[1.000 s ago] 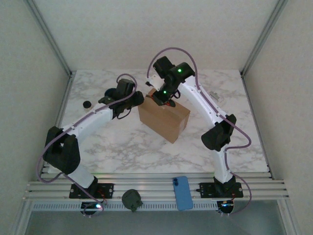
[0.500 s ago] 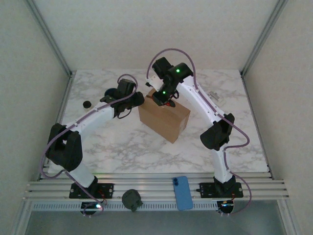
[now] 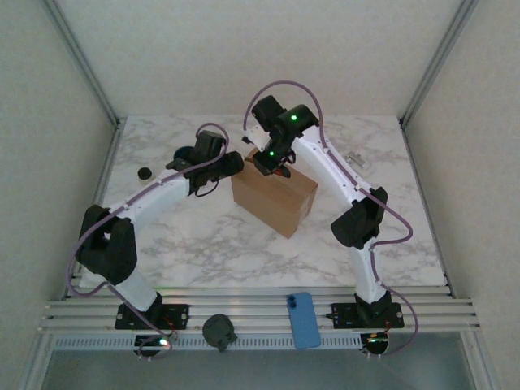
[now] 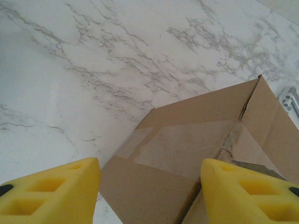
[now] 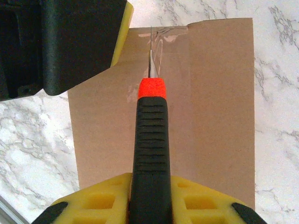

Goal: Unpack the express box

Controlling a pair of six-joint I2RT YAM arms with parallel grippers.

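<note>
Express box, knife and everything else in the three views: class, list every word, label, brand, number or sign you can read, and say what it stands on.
No text can be read anywhere.
express box: plain brown cardboard, unprinted, with clear tape that carries no label.
utility knife: black handle, orange collar, no marking visible.
blue phone: too small to show any text.
small pale object at the far right: too small to read.

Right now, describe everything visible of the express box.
The express box is a plain brown cardboard carton, standing skewed on the marble table. Its top flaps are closed, the seam covered with clear tape. The utility knife in the right gripper has its blade on that tape; the open left gripper flanks one corner.
</note>
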